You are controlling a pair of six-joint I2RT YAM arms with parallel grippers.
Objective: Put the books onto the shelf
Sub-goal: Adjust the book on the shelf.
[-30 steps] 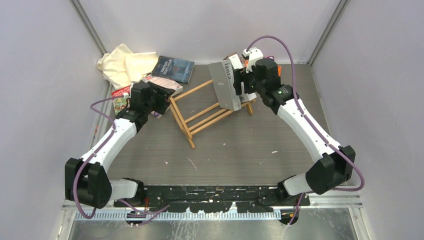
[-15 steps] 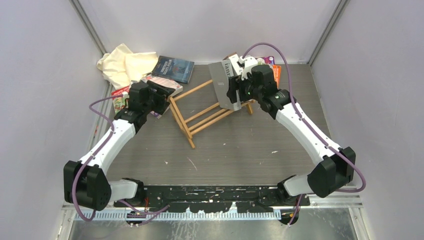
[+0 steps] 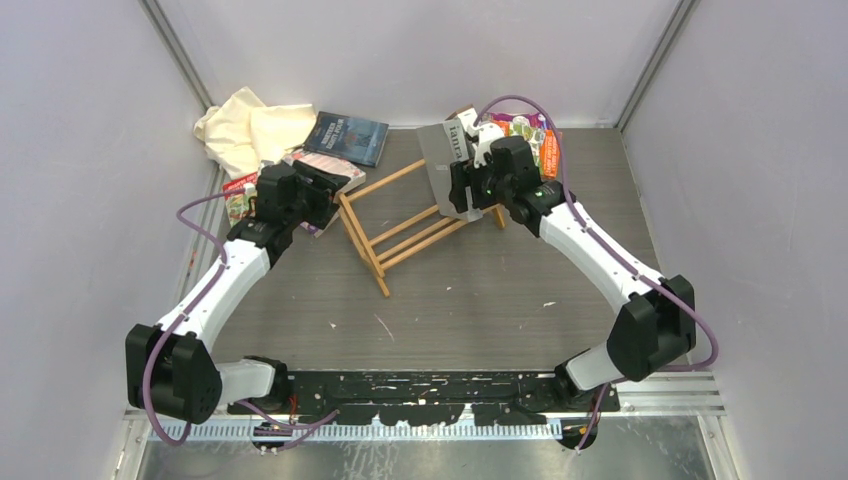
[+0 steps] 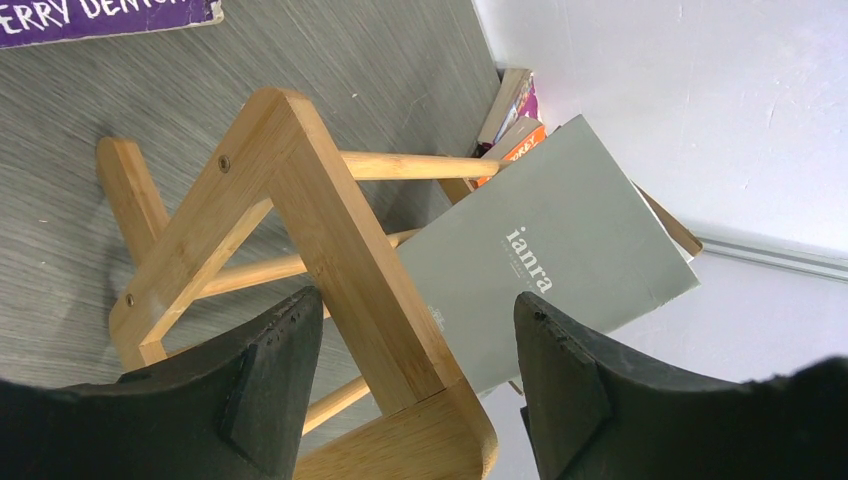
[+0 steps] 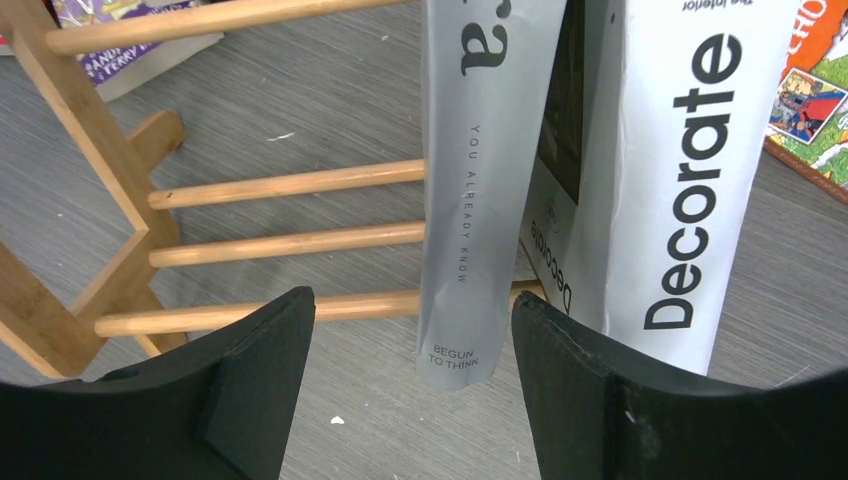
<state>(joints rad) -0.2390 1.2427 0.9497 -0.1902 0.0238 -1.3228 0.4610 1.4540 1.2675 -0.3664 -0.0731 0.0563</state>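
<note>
The wooden shelf stands slantwise mid-table. A grey book leans upright at its right end, with a white "Decorate" book right behind it. My right gripper is open just in front of them; the grey book's lower edge hangs between the fingers, untouched. My left gripper is open astride the shelf's left end frame, gaps on both sides. Other books lie flat: a dark blue one, a purple one, a red-green one and colourful ones at the back right.
A cream cloth is bunched in the back left corner. White walls close in the table on three sides. Bare grey tabletop stretches between the shelf and the arm bases.
My right arm has swung left, closer to the grey book, uncovering the colourful books behind it. The left gripper has opened slightly and otherwise stayed put.
</note>
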